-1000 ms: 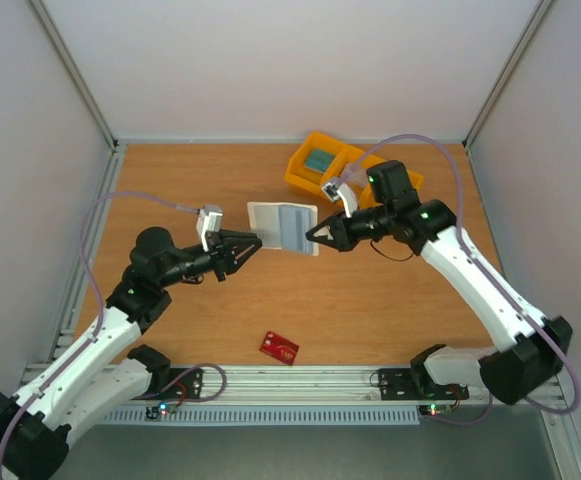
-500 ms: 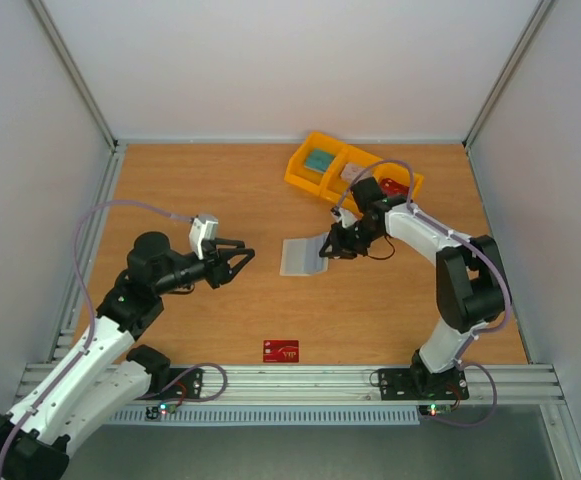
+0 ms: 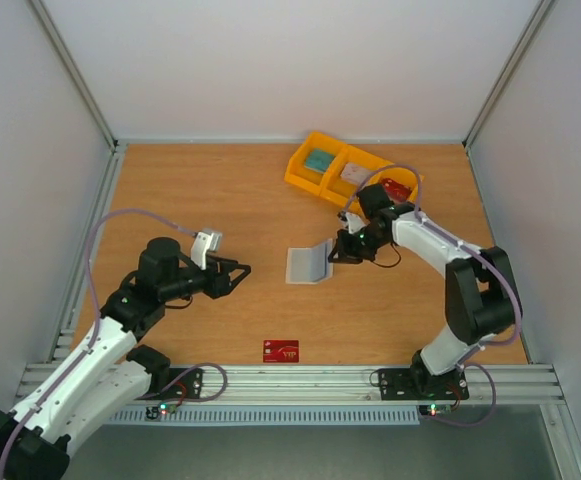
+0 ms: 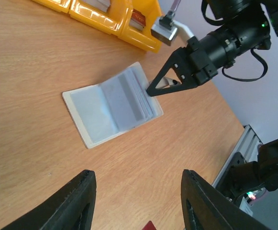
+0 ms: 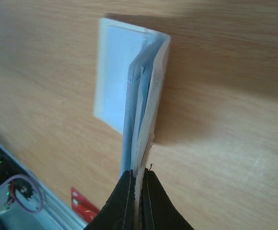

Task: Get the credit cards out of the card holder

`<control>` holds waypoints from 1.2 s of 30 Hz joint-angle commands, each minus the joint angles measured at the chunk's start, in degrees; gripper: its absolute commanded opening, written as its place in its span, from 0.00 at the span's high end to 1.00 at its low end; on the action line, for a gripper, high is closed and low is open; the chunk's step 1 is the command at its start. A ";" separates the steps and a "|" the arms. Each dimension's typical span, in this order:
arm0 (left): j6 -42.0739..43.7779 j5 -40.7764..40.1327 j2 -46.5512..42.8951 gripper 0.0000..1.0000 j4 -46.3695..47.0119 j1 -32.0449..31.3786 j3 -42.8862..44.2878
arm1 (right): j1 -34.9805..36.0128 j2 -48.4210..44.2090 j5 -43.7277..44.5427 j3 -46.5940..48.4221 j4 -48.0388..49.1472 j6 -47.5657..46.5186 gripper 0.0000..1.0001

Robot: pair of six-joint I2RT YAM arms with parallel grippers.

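Our right gripper [image 3: 333, 251] is pressed onto one edge of the card holder [image 3: 306, 266], holding that flap up while the other half lies on the table [image 3: 200, 190], just in front of the yellow bin [image 3: 305, 180]. Our left gripper [image 3: 238, 270] hangs spread and empty, well apart. The hold is thin, so the flap may slip out. With nothing pinning the flat half, the holder may also drag along when we pull. One red card [image 3: 281, 350] lies by the near edge.

Bright even light, soft shadows, right wrist view slightly blurred
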 commanded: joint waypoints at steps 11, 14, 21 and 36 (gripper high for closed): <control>-8.62 1.71 2.42 0.18 15.06 0.36 -8.20 | 3.38 -21.08 -29.89 -5.38 18.32 -0.74 0.99; -9.44 3.82 2.40 0.13 17.99 0.36 -8.67 | 3.79 -22.79 -36.57 -7.80 28.61 3.47 0.99; -9.02 9.18 2.62 0.12 28.44 0.36 -8.39 | 8.16 -24.54 -41.41 -7.67 29.81 0.18 0.99; -10.95 16.13 2.94 0.10 34.39 -0.32 -5.43 | 15.52 -24.03 -43.24 -2.48 25.25 -5.15 0.99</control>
